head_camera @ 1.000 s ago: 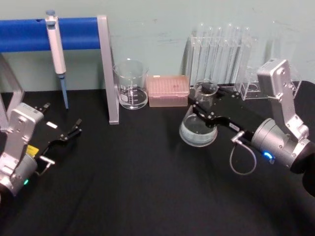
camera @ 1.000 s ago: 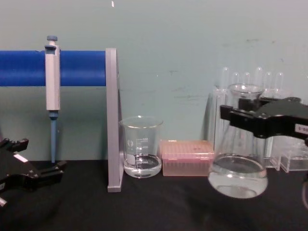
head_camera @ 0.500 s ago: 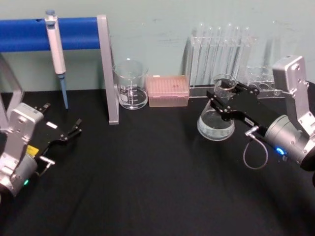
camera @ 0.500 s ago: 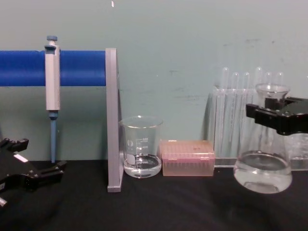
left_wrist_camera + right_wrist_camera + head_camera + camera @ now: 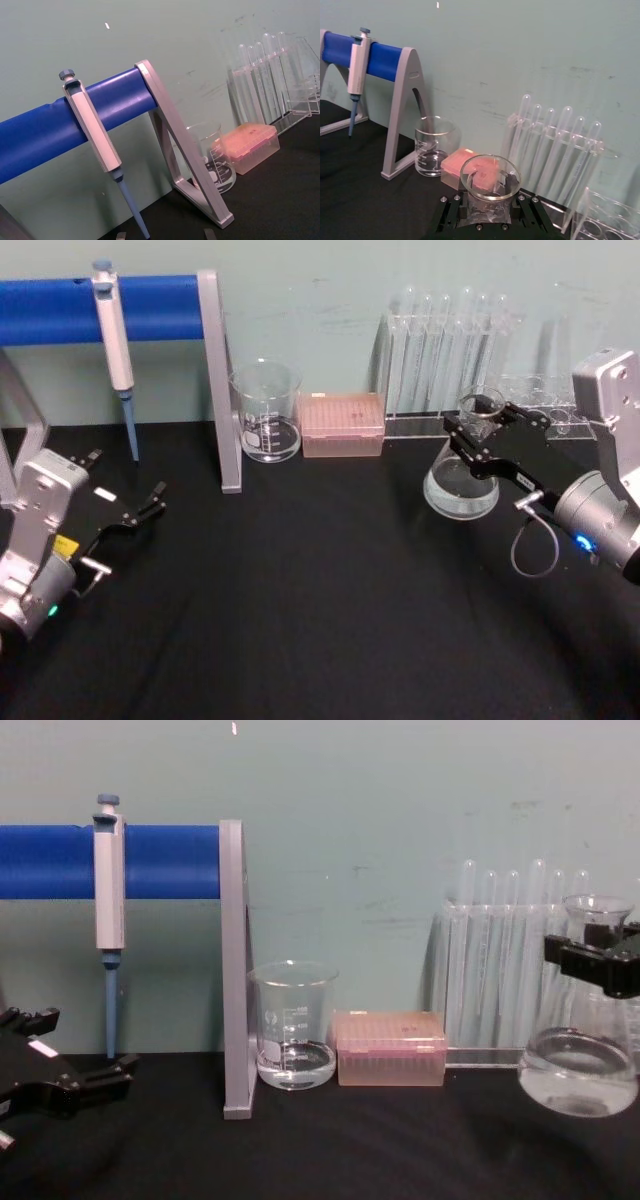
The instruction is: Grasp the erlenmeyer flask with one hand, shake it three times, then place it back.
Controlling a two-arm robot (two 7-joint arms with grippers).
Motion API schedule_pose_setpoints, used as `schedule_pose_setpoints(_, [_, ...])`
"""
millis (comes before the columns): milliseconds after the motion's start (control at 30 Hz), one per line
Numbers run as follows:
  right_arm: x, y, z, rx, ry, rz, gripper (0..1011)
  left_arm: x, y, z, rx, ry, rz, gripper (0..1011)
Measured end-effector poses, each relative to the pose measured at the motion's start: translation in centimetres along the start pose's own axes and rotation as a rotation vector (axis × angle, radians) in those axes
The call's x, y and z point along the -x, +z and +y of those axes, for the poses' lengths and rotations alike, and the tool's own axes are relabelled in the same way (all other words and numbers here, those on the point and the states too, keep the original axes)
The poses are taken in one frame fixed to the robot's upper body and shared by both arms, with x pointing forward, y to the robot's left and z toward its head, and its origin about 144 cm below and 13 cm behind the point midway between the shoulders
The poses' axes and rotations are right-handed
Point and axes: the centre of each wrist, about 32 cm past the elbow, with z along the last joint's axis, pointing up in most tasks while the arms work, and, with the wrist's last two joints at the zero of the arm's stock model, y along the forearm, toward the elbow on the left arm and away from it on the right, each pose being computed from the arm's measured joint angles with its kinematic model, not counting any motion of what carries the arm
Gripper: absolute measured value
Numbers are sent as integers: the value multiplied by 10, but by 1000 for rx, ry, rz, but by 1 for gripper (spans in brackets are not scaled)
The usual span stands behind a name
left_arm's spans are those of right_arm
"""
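My left tool (image 5: 125, 478) waits far off to the side, fingers apart, holding nothing. My right tool (image 5: 470, 437) is clamped on the neck of the erlenmeyer flask (image 5: 460, 490). Its round bottom hangs tilted below the tool, and looks to be off the counter (image 5: 300, 620). The grab is done. I cannot tell how many shakes are done. Putting it back is left.

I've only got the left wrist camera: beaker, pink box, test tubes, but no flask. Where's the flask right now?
Observer: The right gripper holds the flask by its neck, to the right of the pink box.
Operator: Anything in it?
Observer: Yes, clear liquid sits in its wide base.
Operator: And the other arm?
Observer: The left gripper is parked open at the table's left side, on the robot's side of the pipette stand.
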Motion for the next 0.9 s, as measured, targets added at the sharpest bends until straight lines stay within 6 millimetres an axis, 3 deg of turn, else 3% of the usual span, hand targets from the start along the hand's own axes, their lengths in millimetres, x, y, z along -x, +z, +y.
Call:
schedule_pose_setpoints(433, [-3, -1, -1, 6, -21, 1, 451, 0, 0, 0, 0, 0, 0, 1001])
schedule_pose_setpoints(900, [13, 3, 6, -9, 64, 6, 451, 0, 0, 0, 0, 0, 0, 1001])
